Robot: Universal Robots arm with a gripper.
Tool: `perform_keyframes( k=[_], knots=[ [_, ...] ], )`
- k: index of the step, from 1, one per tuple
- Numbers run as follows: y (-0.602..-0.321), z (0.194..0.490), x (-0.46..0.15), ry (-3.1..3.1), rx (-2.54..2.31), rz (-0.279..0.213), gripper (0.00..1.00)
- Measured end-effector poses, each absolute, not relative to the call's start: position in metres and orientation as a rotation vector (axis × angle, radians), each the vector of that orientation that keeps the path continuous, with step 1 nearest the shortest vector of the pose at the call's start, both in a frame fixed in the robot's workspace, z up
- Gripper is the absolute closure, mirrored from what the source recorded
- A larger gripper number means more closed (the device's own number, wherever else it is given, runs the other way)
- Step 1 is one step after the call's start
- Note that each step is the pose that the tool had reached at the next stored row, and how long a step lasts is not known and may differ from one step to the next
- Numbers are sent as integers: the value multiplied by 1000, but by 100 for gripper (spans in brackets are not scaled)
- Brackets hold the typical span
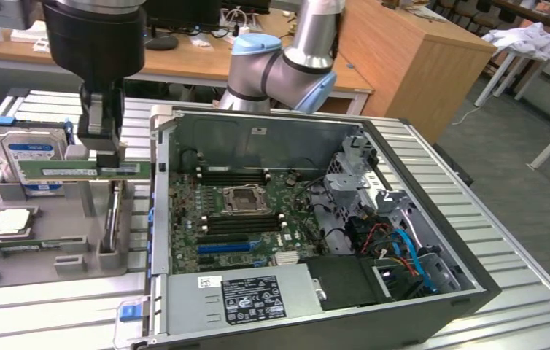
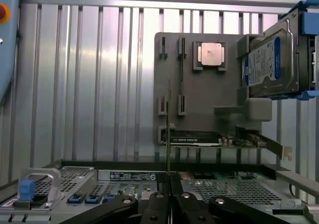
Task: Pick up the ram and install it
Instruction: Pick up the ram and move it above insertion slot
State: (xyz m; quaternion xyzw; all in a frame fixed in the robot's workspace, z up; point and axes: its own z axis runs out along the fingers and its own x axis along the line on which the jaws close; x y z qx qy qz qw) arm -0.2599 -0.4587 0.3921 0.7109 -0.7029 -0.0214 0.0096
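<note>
place: robotics lab | signs: robot arm [image 1: 285,73], slatted metal bench [image 1: 523,248], open computer case [image 1: 246,138] | backdrop: wooden desks [image 1: 402,65] (office-like)

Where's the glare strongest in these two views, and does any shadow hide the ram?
Exterior view: the ribbed table shines pale, the computer case holds the deepest shadow, and the ram in the end effector is evenly lit. Wrist view: bright streaks run down the table; the ram, edge-on, is a thin dark line.
</note>
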Motion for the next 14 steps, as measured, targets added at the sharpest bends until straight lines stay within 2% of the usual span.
perform_keyframes(
  k=[14],
  knots=[
    [-459,392,-235,-2195,2220,-67,88]
  ],
)
